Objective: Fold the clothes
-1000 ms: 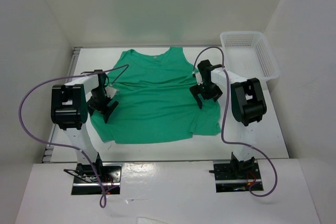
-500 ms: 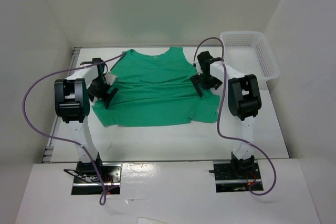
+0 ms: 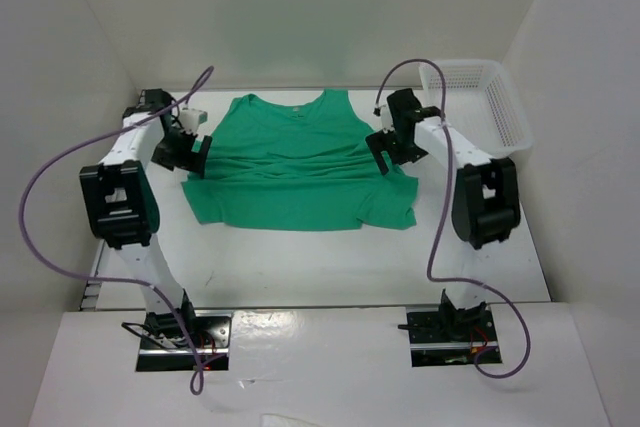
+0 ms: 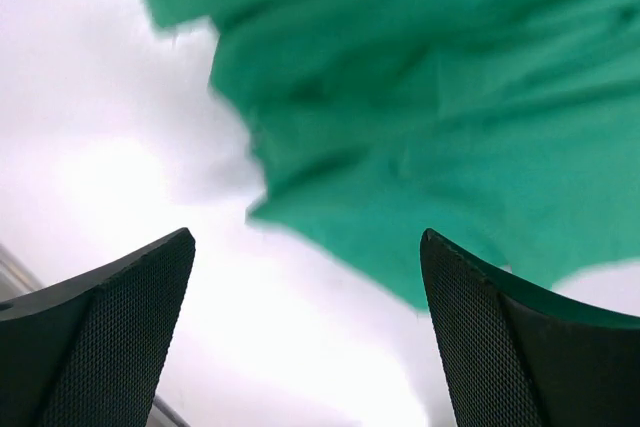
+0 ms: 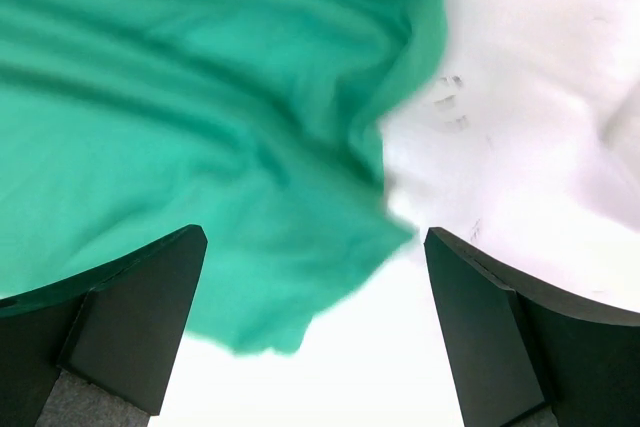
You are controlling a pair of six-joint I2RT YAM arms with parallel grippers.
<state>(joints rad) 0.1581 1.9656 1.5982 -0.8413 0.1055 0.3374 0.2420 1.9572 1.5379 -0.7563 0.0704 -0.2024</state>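
The green T-shirt lies spread out on the white tabletop. It sits in the far half, about in the middle between the left and right edges. Its neck points to the far edge and its bottom hem points to the near edge. The way it lies now, it looks wider from left to right than from far to near. There are soft wrinkles across it. A white basket stands in the far right corner, apart from the shirt.

The left claw hangs over the left side of the shirt, about halfway down. Its two fingers are spread wide and hold nothing. The right claw hangs over the right side of the shirt, at about the same spot on that side. It is spread wide too, with nothing in it.

Seen from each wrist, the wavy side edge of the shirt runs between the two fingers, with bare tabletop beside it.

So the shirt lies between the two claws, and each arm is nearest to its own side. I think the next move is for the left claw to go down and pinch the cloth nearer the shirt's near left corner, while the right claw moves off to the right, open.
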